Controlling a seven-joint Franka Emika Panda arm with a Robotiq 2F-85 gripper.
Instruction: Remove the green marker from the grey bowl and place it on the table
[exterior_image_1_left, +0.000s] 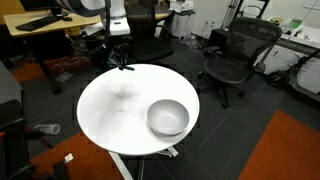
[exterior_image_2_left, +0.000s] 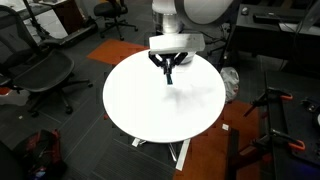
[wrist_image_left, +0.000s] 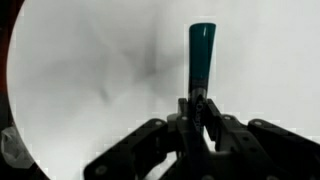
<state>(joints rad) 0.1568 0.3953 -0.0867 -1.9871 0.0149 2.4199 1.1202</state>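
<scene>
My gripper (exterior_image_1_left: 122, 62) is shut on the green marker (wrist_image_left: 200, 52), a slim teal stick that points out from between the fingers (wrist_image_left: 198, 100) in the wrist view. The gripper hangs well above the far part of the round white table (exterior_image_1_left: 110, 112), with the marker's tip clear of the top. In an exterior view the gripper (exterior_image_2_left: 168, 70) is over the table's (exterior_image_2_left: 150, 110) far side. The shiny grey bowl (exterior_image_1_left: 168, 118) stands at the table's near right, apart from the gripper, and looks empty. No bowl shows in the wrist view.
Black office chairs (exterior_image_1_left: 235, 55) (exterior_image_2_left: 45, 70) stand around the table. Wooden desks (exterior_image_1_left: 40, 30) are behind the arm. An orange carpet patch (exterior_image_1_left: 290, 150) lies on the dark floor. A stand (exterior_image_2_left: 280, 125) is near the table.
</scene>
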